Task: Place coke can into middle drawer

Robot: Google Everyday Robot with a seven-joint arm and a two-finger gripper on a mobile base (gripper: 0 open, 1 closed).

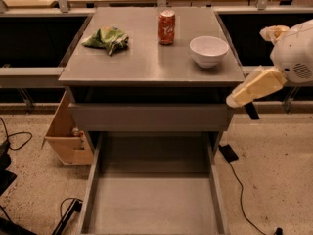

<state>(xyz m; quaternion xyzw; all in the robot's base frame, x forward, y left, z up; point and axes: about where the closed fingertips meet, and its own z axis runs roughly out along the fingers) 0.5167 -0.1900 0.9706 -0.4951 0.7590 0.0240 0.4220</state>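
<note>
The coke can (167, 27) stands upright at the back middle of the grey cabinet top (146, 62). It is red-orange with a silver top. The middle drawer (151, 202) is pulled out toward me below the cabinet, and its flat grey floor is bare. My gripper (235, 100) is at the end of the cream arm on the right. It hangs beside the cabinet's front right corner, higher than the can and well to its right, touching nothing.
A green snack bag (107, 38) lies at the top's left and a white bowl (209, 50) stands at its right, near the can. A shut drawer front (149, 117) sits above the open drawer. A wooden box (66, 136) and cables lie on the floor at the left.
</note>
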